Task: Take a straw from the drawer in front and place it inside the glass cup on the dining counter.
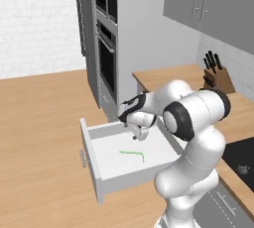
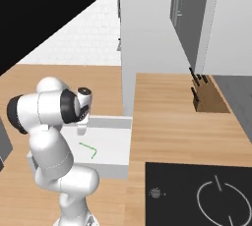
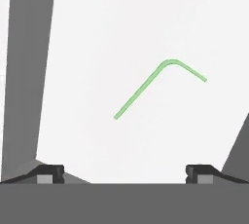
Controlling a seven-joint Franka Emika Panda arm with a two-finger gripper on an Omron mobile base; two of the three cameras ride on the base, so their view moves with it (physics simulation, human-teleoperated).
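The drawer (image 1: 92,150) is pulled out, its white floor (image 2: 115,144) bare except for the straw. The straw (image 1: 132,153) is thin, green and bent near one end, and lies flat in the middle of the drawer (image 3: 73,72). My gripper (image 1: 135,134) hangs over the drawer's back half, a little above the straw (image 2: 89,149), pointing down. In the hand view the straw (image 3: 146,87) lies ahead of the two fingertips (image 3: 48,172), which stand wide apart with nothing between them. The gripper (image 3: 124,173) is open. The glass cup and the dining counter are out of view.
A wooden wall-side countertop (image 1: 163,78) runs to the right with a knife block (image 1: 218,76) on it. A black stovetop (image 2: 197,193) lies near the right front. A tall oven stack (image 1: 106,48) stands behind the drawer. Open wooden floor (image 1: 39,123) lies left.
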